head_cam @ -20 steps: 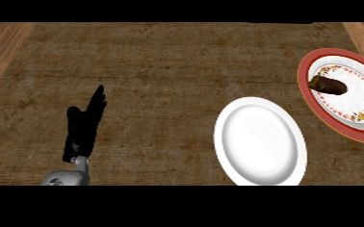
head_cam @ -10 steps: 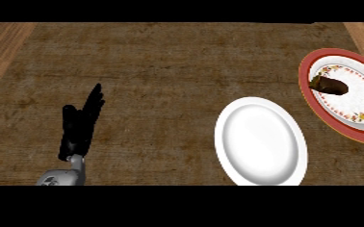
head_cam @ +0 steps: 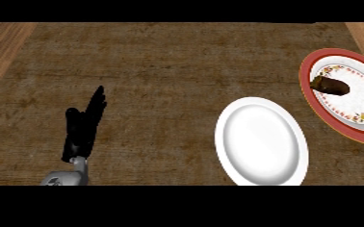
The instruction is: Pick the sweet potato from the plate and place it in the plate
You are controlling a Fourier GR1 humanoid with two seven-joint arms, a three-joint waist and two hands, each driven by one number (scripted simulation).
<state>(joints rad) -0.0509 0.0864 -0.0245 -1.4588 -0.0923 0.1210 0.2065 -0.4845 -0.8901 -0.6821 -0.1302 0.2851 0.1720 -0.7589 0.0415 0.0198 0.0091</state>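
Note:
A brown sweet potato [head_cam: 330, 85] lies on a red-rimmed patterned plate [head_cam: 310, 96] at the right edge of the head view. A plain white plate [head_cam: 262, 142] sits just left of and below it, with nothing on it. My left hand [head_cam: 83, 126] rests at the lower left with its fingers straight and pointing up, far from both plates and holding nothing. My right hand does not show in this view.
The plates stand on a dark brown wooden tabletop. Lighter wood shows at the far left and top right corners.
The view has hardly changed; the left hand sits in about the same spot as a second ago. The plates and the sweet potato are as before.

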